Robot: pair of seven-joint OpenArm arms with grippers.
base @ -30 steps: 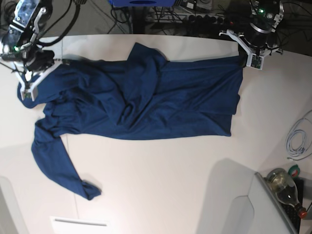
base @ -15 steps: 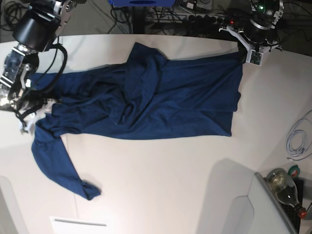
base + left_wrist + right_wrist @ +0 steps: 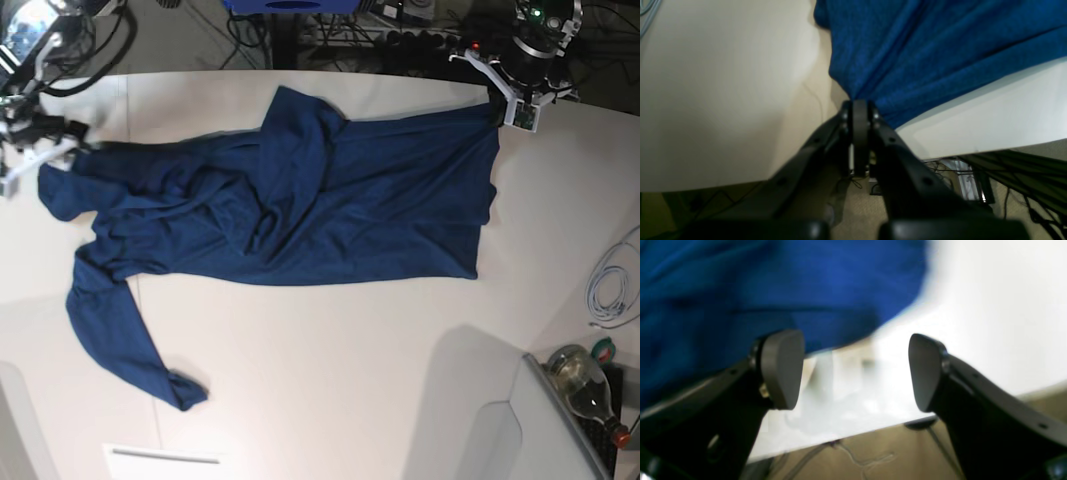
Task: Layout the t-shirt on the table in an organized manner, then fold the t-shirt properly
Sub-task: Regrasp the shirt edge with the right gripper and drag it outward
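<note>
While the left claw [image 3: 512, 108] pins the shirt [image 3: 300, 200] at the table's [image 3: 330, 380] far edge, the right claw [image 3: 853, 370] gapes empty.
Shirt lies crumpled lengthwise along that edge — its loose end just beside the right claw, the nearer arm.

Non-task stuff: coiled white cable [image 3: 612, 286] at the base view's right edge. Below it, a glass bottle [image 3: 588, 385] w/ red cap lying tilted, lower right corner, beside a dark keyboard-like item [image 3: 618, 395]. Blue box [image 3: 290, 5] at top centre. Tangled dark cables [image 3: 250, 35] on floor behind.
</note>
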